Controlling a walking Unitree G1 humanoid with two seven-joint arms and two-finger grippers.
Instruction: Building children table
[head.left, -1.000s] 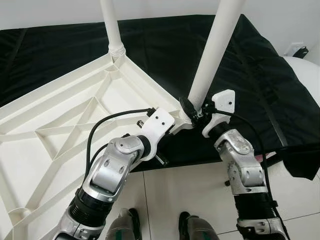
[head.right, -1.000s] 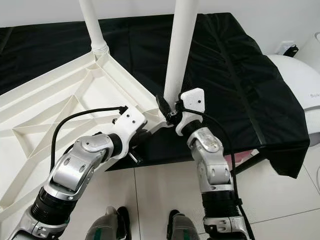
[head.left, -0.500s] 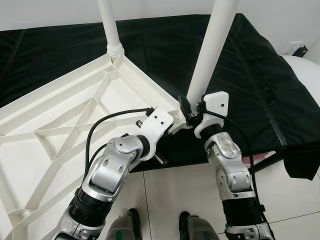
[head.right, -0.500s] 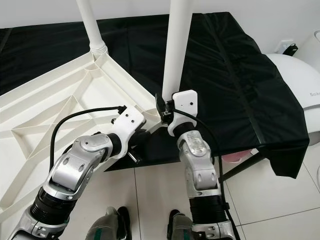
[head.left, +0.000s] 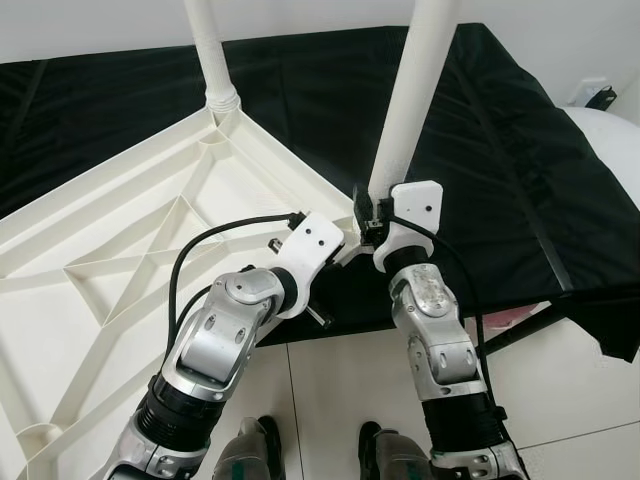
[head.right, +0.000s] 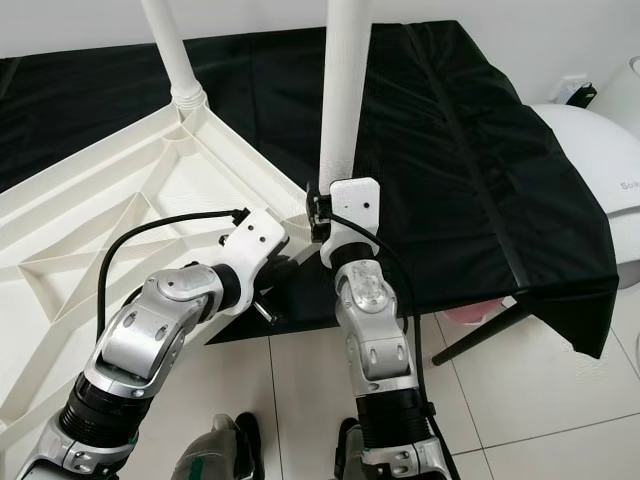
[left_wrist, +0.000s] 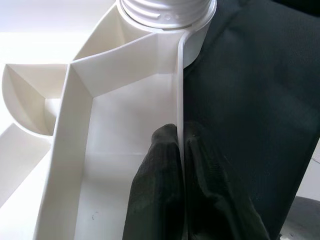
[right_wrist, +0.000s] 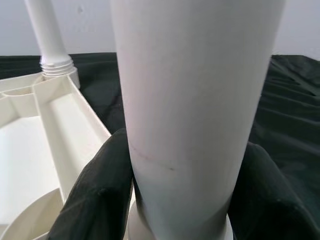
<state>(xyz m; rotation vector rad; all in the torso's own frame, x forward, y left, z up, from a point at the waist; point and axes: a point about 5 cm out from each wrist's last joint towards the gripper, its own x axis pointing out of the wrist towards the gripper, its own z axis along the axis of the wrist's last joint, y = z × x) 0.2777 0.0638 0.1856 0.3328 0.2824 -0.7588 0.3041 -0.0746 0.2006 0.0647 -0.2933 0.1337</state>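
Black cloth (head.left: 520, 130) covers the big surface in front of me, and the white plastic tabletop (head.left: 120, 250) lies on it upside down, ribs facing up, with one part sticking out over the tiled floor (head.right: 520, 400). I see two white legs standing up from it. The far leg (head.left: 212, 55) sits in its corner socket, well apart from my fingers. The near leg (head.left: 408, 100) stands in the corner closest to me.

My right gripper (right_wrist: 175, 200) holds that near leg low down, just above the socket. Its two black fingers (right_wrist: 95, 195) press on the leg, one on each side, so the leg sits right between them. From the head camera my right gripper (head.left: 375, 215) is at the corner of the tabletop.

My left gripper (left_wrist: 180, 190) pinches the thin white rim (left_wrist: 181, 90) of the tabletop, just beside that same corner. One finger is inside the rim and one is outside against the black cloth, and they are closed tight on it. The threaded end (left_wrist: 165, 10) of the near leg sits just past my left fingers (left_wrist: 155, 185).
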